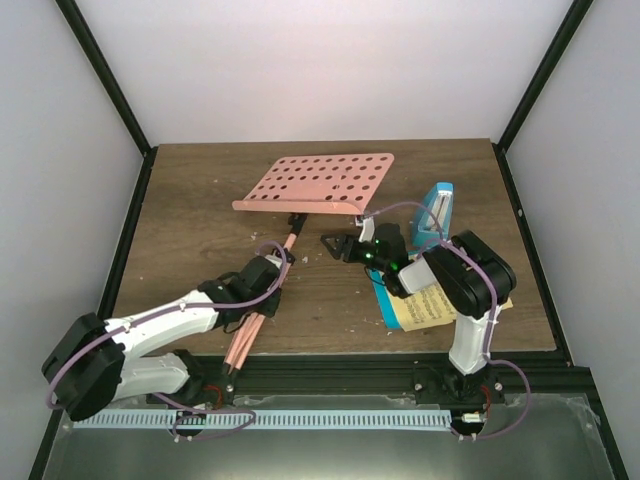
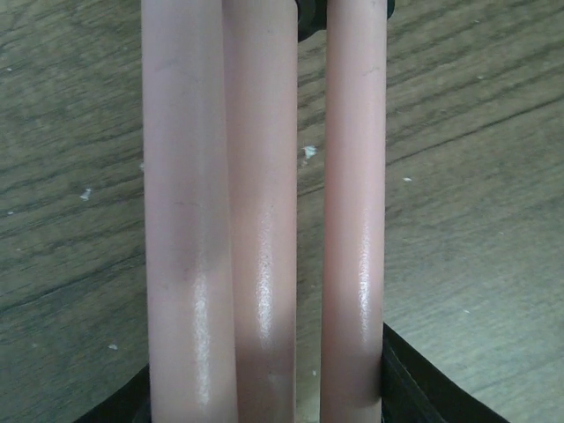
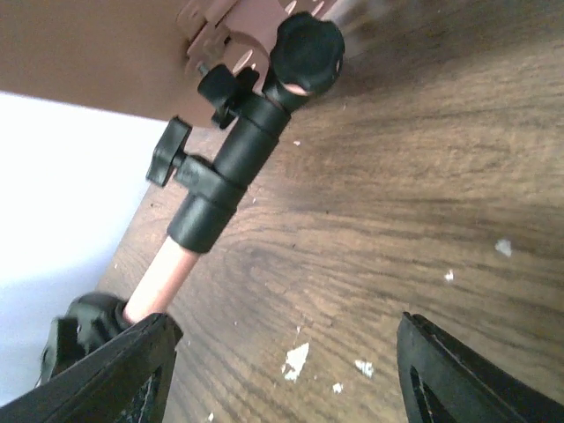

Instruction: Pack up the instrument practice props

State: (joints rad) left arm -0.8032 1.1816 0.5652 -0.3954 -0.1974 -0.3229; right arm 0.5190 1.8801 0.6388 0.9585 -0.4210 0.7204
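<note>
Wood table [image 1: 190,210] under both grippers, boxed in by black frame rails [image 1: 127,235]. Widest bare wood left of left gripper [image 1: 262,292] and ahead of it toward the far rail.

Salmon-pink music stand [image 1: 320,182] lying flat: hole-punched desk ahead of both grippers near the far edge, folded legs running back through left gripper toward the near edge.

Left gripper clamped on the three-tube leg bundle [image 2: 264,220], fingers [image 2: 414,388] hard against the outer tubes in the wrist view.

Right gripper [image 1: 345,245] spread wide, only wood between its fingers [image 3: 115,370]. Stand shaft passing just beside one finger.

Blue and yellow music sheets [image 1: 425,305] behind right gripper, partly under the right arm, near the right rail. Tight room on that side.

Small blue metronome [image 1: 435,215] to the right of right gripper, near but apart. Touching the sheets or just beside them, cannot tell.

Black clamp collar [image 3: 238,167] with knobs just ahead of right gripper, under the desk edge, blocking the straight path forward.

White crumbs [image 3: 295,361] on the wood between the right fingers.
</note>
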